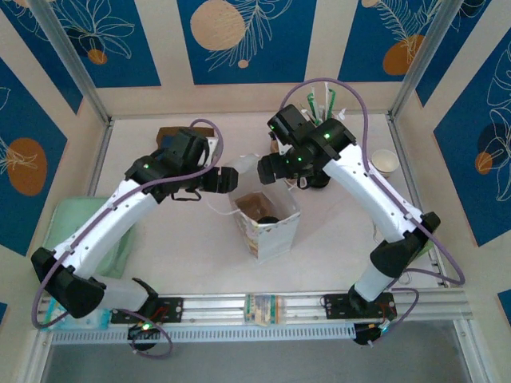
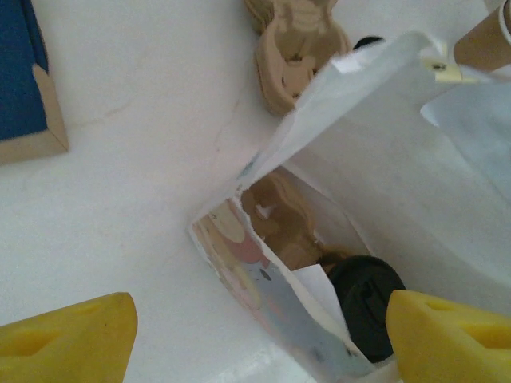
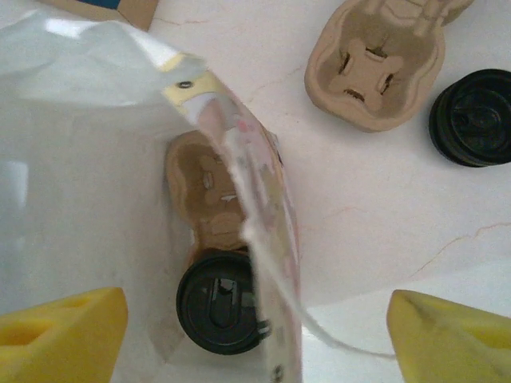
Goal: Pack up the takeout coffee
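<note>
The white table lay under both my arms, which reached in from either side toward the white bag standing upright and open near its middle. My left gripper hung at the bag's left rim, its yellow fingers spread wide with the bag's printed side wall down between them, gripping nothing. My right gripper hovered at the far rim, its fingers wide apart too, astride the bag's wall and closed on nothing. A tan pulp carrier lay on the floor of the bag. A second carrier lay on the table beyond the bag, with a loose black lid just beside it. The coffee sat inside the bag at the near end of the carrier there, its black lid facing up; I could not tell whether it stood in the carrier or against it. A thin white cord trailed from the bag's rim onto the table.
</note>
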Robot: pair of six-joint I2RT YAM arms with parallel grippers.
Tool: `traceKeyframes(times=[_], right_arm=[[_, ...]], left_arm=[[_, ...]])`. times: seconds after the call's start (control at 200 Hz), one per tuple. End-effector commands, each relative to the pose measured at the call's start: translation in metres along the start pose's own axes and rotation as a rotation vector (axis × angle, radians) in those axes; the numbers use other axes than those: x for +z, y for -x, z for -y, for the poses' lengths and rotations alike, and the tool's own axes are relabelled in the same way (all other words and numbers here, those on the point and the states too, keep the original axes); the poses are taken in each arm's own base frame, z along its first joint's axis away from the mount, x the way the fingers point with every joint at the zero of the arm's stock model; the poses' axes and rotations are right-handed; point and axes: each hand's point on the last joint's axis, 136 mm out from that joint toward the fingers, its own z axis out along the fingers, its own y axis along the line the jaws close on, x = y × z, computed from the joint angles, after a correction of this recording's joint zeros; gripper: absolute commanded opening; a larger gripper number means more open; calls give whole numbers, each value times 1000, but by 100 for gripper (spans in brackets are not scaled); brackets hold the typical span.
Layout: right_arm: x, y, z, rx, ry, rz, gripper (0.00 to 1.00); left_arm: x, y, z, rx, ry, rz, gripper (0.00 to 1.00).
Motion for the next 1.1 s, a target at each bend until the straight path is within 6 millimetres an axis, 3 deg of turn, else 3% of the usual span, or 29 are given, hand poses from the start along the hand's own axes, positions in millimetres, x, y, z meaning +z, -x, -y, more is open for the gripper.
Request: traceKeyframes(times=[0.0, 0.095, 0.24, 0.355, 0.635, 0.76, 0.91, 1.091], right_arm=[[8, 2, -5, -18, 35, -19, 74], [12, 2, -6, -15, 37, -26, 59], [14, -1, -10, -16, 51, -32, 28], [15, -4, -13, -22, 60, -36, 15], [23, -9, -8, -19, 30, -51, 12], [22, -7, -7, -21, 24, -46, 0], [13, -3, -12, -27, 41, -7, 0], [-8, 6, -22, -66, 45, 110, 0]], left_arm=[[-1, -4, 12, -21, -64, -3, 80], [2, -3, 14, -23, -72, -1, 76], [2, 1, 16, -19, -74, 5, 67], [1, 4, 18, -13, -77, 11, 58], [2, 6, 20, -7, -81, 12, 42], [-1, 9, 22, -3, -84, 19, 31], [-7, 15, 20, 13, -65, 37, 20], [-23, 27, 21, 53, -57, 108, 15]])
